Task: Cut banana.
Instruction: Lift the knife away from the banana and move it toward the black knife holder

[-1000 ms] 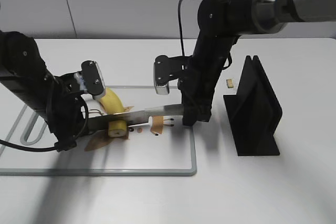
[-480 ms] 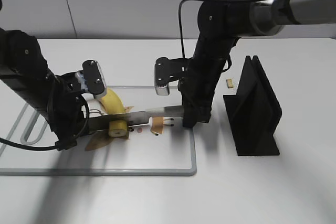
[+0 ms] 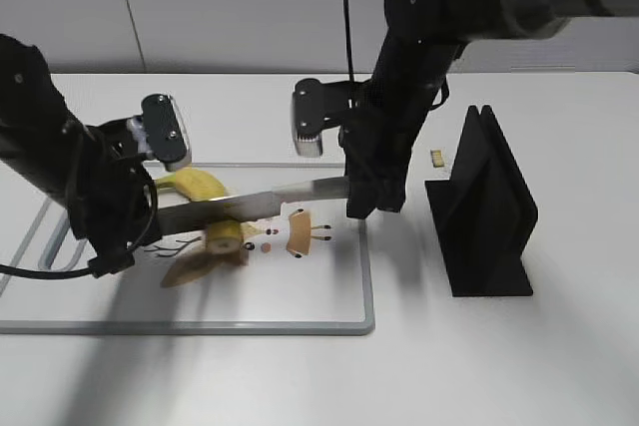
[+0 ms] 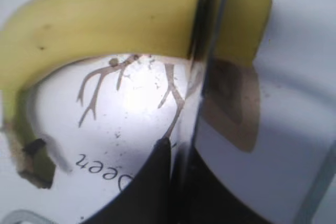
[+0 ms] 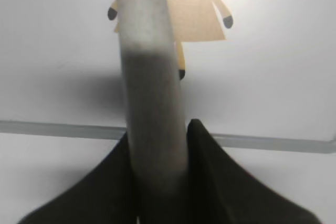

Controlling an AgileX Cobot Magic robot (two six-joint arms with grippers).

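Observation:
A yellow banana lies on the white cutting board. A short cut piece lies apart in front of it. A knife hangs level just above both. My right gripper is shut on the knife's handle. My left gripper is at the blade's tip. In the left wrist view the blade runs edge-on between the banana and the cut piece, into the narrow gap of my left gripper, which looks shut on it.
A black knife block stands to the right of the board. A small tan bit lies behind it on the white table. The board carries brown deer prints and has a handle at its left end.
Both arms have risen, lifting the knife off the board. The main banana has settled back and to the left, away from the cut piece.

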